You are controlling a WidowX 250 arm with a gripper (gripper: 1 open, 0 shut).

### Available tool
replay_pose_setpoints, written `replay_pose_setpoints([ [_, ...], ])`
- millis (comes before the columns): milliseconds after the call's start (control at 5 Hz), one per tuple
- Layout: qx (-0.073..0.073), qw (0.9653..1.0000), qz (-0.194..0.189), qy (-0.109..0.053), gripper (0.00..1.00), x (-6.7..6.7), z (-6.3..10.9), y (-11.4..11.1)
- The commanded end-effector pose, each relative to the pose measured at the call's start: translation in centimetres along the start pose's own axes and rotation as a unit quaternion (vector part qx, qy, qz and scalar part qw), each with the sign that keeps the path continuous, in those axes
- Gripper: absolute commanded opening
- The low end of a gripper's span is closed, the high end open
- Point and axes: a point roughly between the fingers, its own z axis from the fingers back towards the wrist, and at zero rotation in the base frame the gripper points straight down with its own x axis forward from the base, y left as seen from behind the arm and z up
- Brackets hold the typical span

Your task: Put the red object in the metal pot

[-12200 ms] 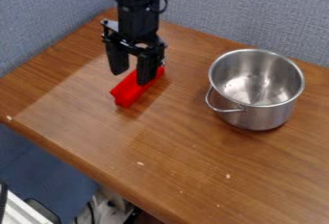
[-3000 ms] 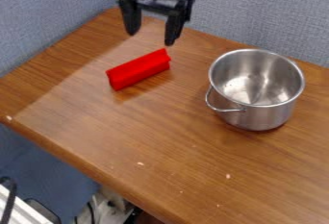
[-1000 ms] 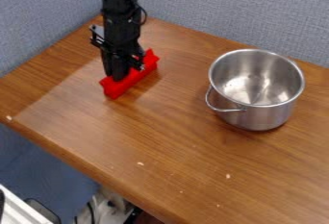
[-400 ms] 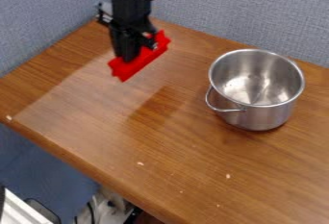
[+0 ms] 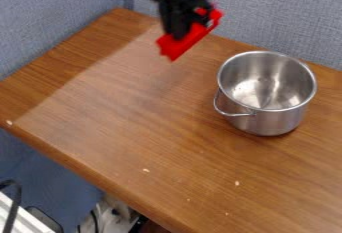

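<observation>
The red object [image 5: 190, 34] is a bright red long block, hanging tilted in the air above the back of the table. My black gripper [image 5: 179, 25] is shut on its middle, pointing down, and hides part of it. The metal pot [image 5: 267, 92] stands on the table to the right and lower in the view, round and shiny, with nothing visible inside and a small loop handle on its left rim. The block is up and to the left of the pot, apart from it.
The wooden table [image 5: 120, 117] stretches left and forward, with its front edge running diagonally across the lower view. A grey-blue wall [image 5: 54, 7] stands behind the table. Floor and clutter show below the table's edge.
The gripper has lifted the red block off the table and carried it to the right, toward the pot. The pot has not moved.
</observation>
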Motion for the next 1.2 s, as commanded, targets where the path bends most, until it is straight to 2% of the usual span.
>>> replay_pose_setpoints([
  [0, 0.005, 0.9994, 0.020, -0.028, 0.00, 3.1, 0.9, -0.3],
  [200, 0.011, 0.9973, 0.069, -0.023, 0.00, 2.9, -0.3, 1.9],
  [400, 0.020, 0.9935, 0.109, -0.026, 0.00, 2.6, -0.4, 3.6],
  [600, 0.017, 0.9967, 0.069, -0.041, 0.00, 2.3, -0.9, 5.6],
  [800, 0.010, 0.9985, 0.026, -0.048, 0.00, 2.0, -2.2, 7.3],
  [1000, 0.005, 0.9991, 0.001, -0.042, 0.00, 1.6, -3.3, 8.1],
])
